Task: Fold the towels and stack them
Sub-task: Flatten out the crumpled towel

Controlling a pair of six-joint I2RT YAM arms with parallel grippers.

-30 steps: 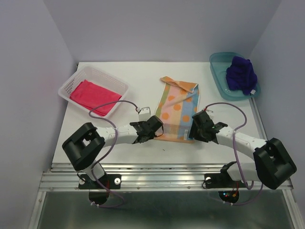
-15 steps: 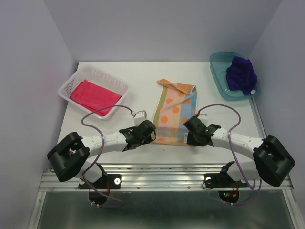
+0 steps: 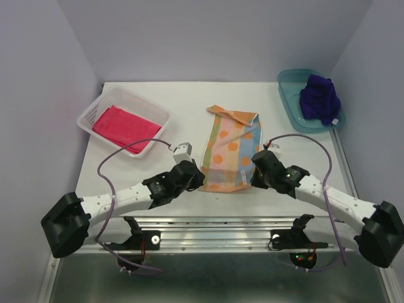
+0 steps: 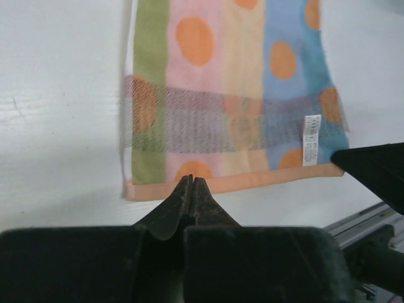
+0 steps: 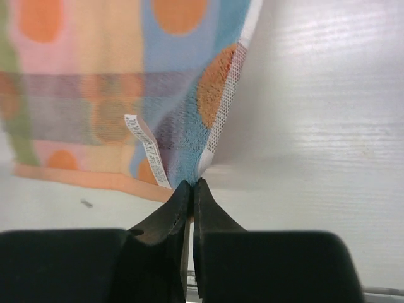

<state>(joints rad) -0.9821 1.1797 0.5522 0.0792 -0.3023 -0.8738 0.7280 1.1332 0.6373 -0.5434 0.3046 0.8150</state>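
Our left gripper (image 4: pixel 191 187) was pressed together above the near hem of the orange polka-dot towel (image 3: pixel 230 148), which lay at frame centre. At lower right, the right gripper (image 5: pixel 191 189) had just snapped shut, pinching the towel's near right corner. We judged that corner secured for the fold.

The left gripper (image 4: pixel 191 184) fills the bottom of the frame, its two black fingers pressed together with their tips above the orange hem of the towel (image 4: pixel 233 76). The towel lies flat on the white table (image 4: pixel 57 95) across the upper centre, striped green, pink, cream and blue with orange dots. A white label (image 4: pixel 311 140) sits near its lower right corner, where a black pointed part (image 4: pixel 375 172) touches it.
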